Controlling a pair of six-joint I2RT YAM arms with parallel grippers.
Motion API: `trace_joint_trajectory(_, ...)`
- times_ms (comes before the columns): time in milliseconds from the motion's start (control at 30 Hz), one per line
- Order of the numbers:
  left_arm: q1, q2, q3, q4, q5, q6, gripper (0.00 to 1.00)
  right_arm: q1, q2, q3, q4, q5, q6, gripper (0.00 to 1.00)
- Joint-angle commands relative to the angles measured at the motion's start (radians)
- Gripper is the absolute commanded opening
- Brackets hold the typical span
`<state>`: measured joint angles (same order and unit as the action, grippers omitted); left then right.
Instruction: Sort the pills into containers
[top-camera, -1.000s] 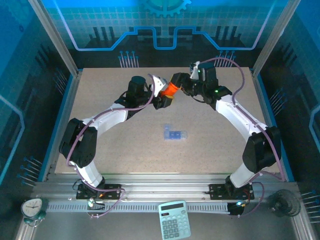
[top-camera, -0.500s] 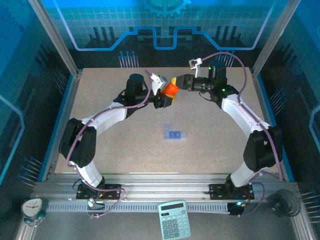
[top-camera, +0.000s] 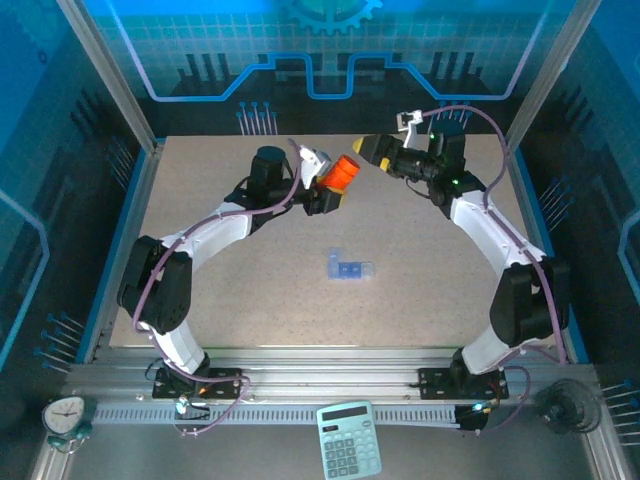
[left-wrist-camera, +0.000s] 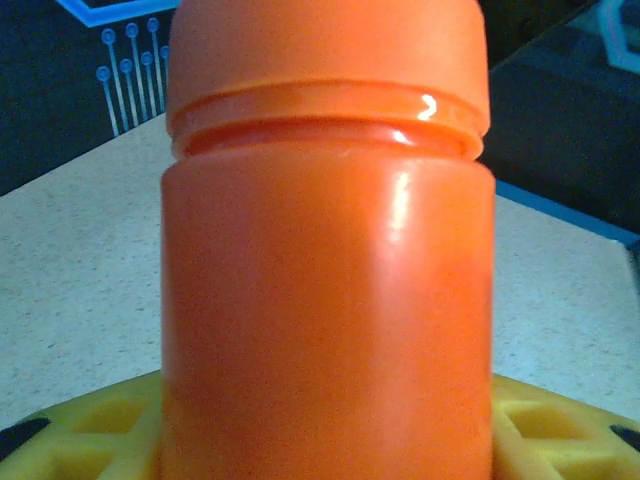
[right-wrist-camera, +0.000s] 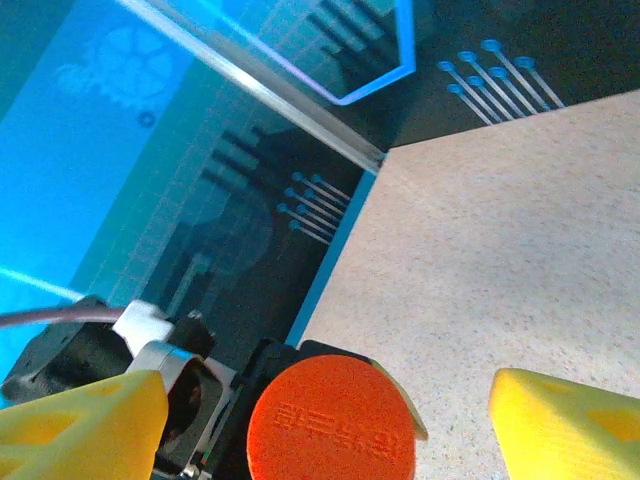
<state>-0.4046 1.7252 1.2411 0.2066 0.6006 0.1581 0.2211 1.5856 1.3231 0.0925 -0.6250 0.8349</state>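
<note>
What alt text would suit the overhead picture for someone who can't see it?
The robot's left gripper holds a capped orange bottle above the far side of a speckled table, with the right gripper open just beside it. A small blue pill box lies mid-table.

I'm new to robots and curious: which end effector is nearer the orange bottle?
Left. The left end effector grips the orange bottle; the right end effector hangs open just off its cap, not touching.
</note>
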Motion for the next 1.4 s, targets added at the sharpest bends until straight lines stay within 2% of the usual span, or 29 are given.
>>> trace_joint_trajectory(0,-0.011,-0.003,0.014,-0.027,-0.071,0.085,0.13,0.021,-0.049,0.005,-0.126,0.149,0.074,0.85)
trace_joint_trajectory(267,-0.025,0.011,0.021,-0.044,-0.096,0.118,0.13,0.098,-0.010,0.082,-0.264,0.219,0.047,0.86)
trace_joint_trajectory(633,-0.040,0.014,0.030,-0.054,-0.107,0.132,0.13,0.142,0.048,0.120,-0.308,0.224,0.041,0.83)
trace_joint_trajectory(933,-0.041,0.011,0.027,-0.056,-0.111,0.134,0.13,0.137,0.042,0.081,-0.310,0.256,0.035,0.83)
trace_joint_trajectory(1367,-0.042,0.010,0.017,-0.044,-0.111,0.128,0.13,0.113,0.030,0.045,-0.297,0.229,0.042,0.81)
